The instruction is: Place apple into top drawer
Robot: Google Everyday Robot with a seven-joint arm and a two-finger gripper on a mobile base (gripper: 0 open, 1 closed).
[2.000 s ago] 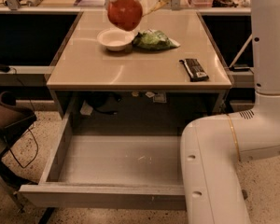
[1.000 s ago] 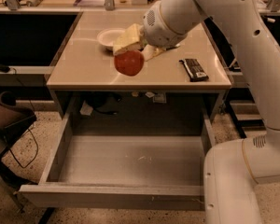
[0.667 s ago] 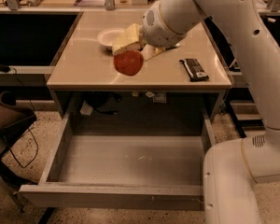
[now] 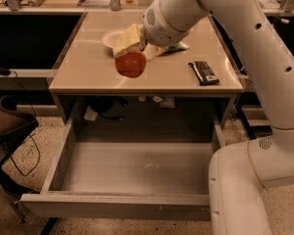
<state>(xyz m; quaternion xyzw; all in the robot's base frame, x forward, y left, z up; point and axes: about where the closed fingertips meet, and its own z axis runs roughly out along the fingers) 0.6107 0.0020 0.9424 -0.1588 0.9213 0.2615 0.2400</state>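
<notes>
Gripper (image 4: pixel 130 49) is over the front-left part of the table (image 4: pixel 83 72), pinching the apple (image 4: pixel 131 65) from above. Claw is closed tight on the apple's top. The apple hangs just above the table top, near the table's front edge and left of its centre.

The arm (image 4: pixel 245 28) comes in from the table's right side, rises from the base (image 4: pixel 240 185) at the table's front-right corner, bends high and reaches down-left across the table, wrist angled down toward the front-left.

The drawer (image 4: pixel 117 205) is pulled fully out below the table's front edge, with its grey floor showing.

The bowl (image 4: pixel 109 36) sits on the table behind the gripper. The bag (image 4: pixel 180 46) is on the table behind the wrist, mostly hidden. The black bar (image 4: pixel 203 73) lies flat near the table's right-front edge.
</notes>
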